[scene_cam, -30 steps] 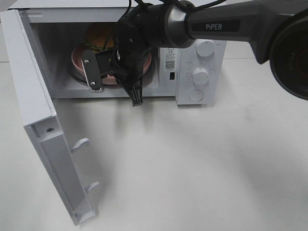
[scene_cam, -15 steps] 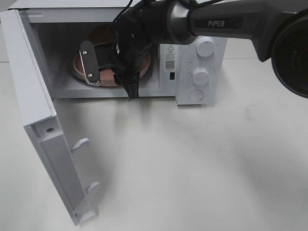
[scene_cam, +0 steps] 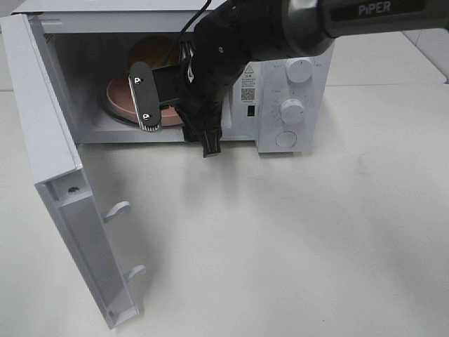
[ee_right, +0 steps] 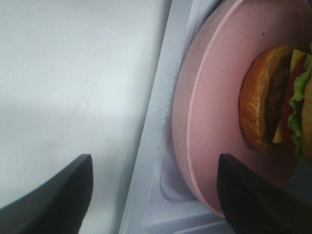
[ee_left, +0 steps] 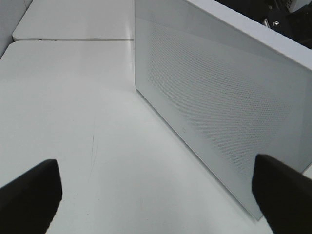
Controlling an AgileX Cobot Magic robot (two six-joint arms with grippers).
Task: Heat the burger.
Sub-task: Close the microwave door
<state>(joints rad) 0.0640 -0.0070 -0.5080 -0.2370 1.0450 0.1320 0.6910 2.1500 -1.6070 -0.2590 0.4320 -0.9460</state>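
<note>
The burger (ee_right: 273, 97) lies on its pink plate (ee_right: 214, 97) inside the open microwave (scene_cam: 295, 42). From above, only its golden bun (scene_cam: 151, 50) shows behind the plate's rim (scene_cam: 118, 95). My right gripper (scene_cam: 179, 125) hangs at the oven's mouth just in front of the plate. It is open, one finger (scene_cam: 146, 105) to the left and the other (scene_cam: 208, 140) at the sill. In the right wrist view the gripper (ee_right: 156, 195) holds nothing, and the plate's edge sits past its dark fingertips (ee_right: 53, 195). My left gripper (ee_left: 156, 200) is open too, facing the door's outer face (ee_left: 219, 107).
The microwave door (scene_cam: 49, 147) stands swung out to the left, with its latch hooks (scene_cam: 119, 209) pointing to the right. Two knobs (scene_cam: 299, 70) and a button sit on the oven's right panel. White tabletop (scene_cam: 295, 246) stretches in front.
My right gripper has opened from shut and let go of the pink plate. It has drawn back a little toward the oven's front sill. The plate and burger stay inside.
</note>
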